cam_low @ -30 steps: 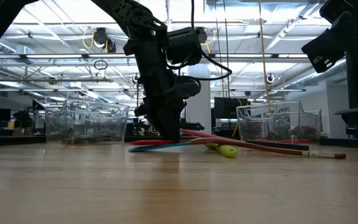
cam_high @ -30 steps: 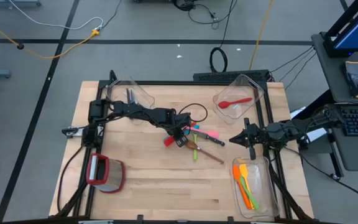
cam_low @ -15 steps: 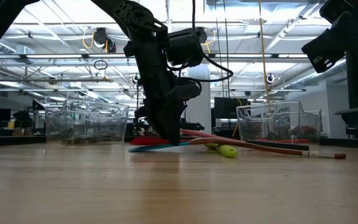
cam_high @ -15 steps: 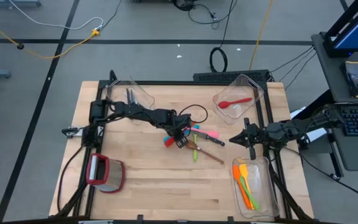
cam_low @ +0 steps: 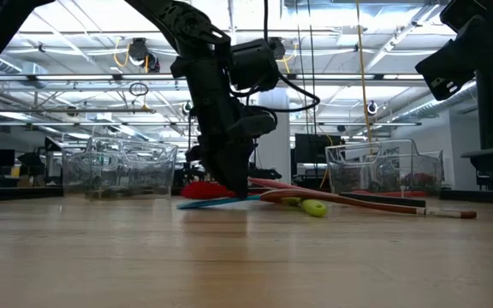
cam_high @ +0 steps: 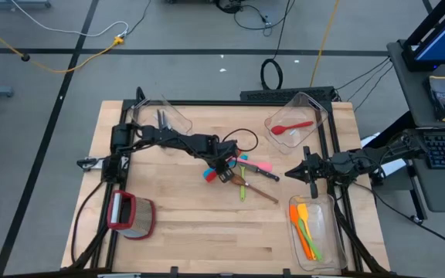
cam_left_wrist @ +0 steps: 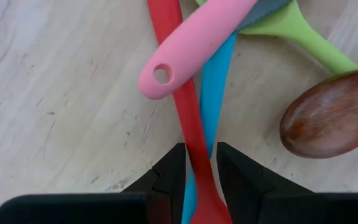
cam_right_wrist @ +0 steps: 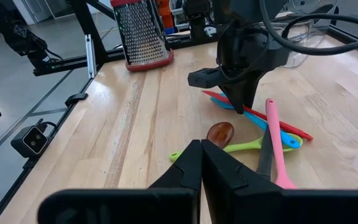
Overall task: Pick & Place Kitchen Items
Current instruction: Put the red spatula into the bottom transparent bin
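Wooden table [cam_high: 184,224] under ceiling-lit lab. Red spatula [cam_left_wrist: 188,124] lies mid-table in loose utensil pile, crossing blue spatula [cam_left_wrist: 213,87], under pink spatula [cam_left_wrist: 197,43]; green spoon [cam_left_wrist: 303,34] and wooden spoon [cam_left_wrist: 328,121] just beside. Left gripper [cam_left_wrist: 196,165] straddles red spatula handle, fingers part open around it, wrist pointed down, likely about to pinch it free of pile for lift. Red spatula head looks slightly raised in low view. Right gripper [cam_high: 290,174] waits beside pile, fingers clenched on nothing, near bin of orange utensils [cam_high: 304,228].

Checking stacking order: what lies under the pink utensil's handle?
The red utensil and blue utensil cross beneath the pink utensil; their lengths under it are hidden.
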Available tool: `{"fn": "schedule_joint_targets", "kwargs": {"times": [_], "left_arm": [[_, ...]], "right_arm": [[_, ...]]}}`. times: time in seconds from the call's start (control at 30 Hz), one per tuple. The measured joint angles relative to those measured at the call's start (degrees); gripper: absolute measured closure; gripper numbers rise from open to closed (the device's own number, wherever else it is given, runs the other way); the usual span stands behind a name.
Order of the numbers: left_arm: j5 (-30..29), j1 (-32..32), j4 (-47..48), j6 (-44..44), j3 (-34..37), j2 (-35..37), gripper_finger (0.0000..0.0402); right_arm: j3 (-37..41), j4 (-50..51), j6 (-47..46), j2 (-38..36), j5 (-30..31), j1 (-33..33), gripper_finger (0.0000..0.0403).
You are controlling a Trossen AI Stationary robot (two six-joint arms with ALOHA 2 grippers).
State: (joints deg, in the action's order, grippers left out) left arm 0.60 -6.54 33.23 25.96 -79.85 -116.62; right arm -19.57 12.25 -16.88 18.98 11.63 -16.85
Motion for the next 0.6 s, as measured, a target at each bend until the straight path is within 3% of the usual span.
{"fn": "schedule_joint_targets", "kwargs": {"times": [0.6], "left_arm": [[2.4,-0.2,0.0,-0.3,0.0,0.2,0.0309]], "right_arm": [[0.0,0.0,0.0,0.0,0.0,0.0,0.0403]]}}
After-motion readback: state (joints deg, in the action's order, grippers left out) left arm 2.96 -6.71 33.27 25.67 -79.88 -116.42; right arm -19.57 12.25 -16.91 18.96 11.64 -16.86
